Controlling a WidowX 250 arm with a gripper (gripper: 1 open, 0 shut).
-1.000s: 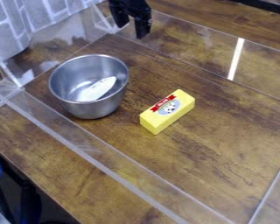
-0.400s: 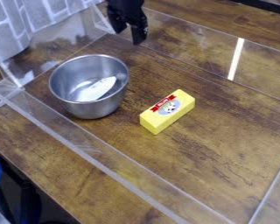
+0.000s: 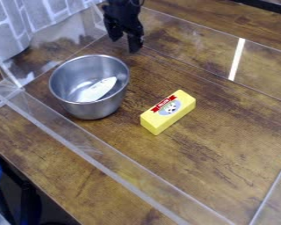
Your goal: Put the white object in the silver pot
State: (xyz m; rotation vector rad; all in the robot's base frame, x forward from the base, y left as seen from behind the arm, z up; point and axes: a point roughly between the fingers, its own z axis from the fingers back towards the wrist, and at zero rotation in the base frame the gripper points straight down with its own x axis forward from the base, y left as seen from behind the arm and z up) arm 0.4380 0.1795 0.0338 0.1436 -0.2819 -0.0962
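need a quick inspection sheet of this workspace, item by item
surface: dark wooden table with a clear plastic barrier along its edges
job's things: white object lies inside the silver pot
clutter: yellow block with a red-and-white label, right of the pot, apart from it
grippers: gripper open, empty, above the table behind the pot
cables: nothing seen
surroundings: tiled wall at upper left

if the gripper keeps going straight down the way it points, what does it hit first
Most likely the bare wooden table behind the pot. The open gripper points steeply down there, with nothing visible under it, though depth is hard to judge.
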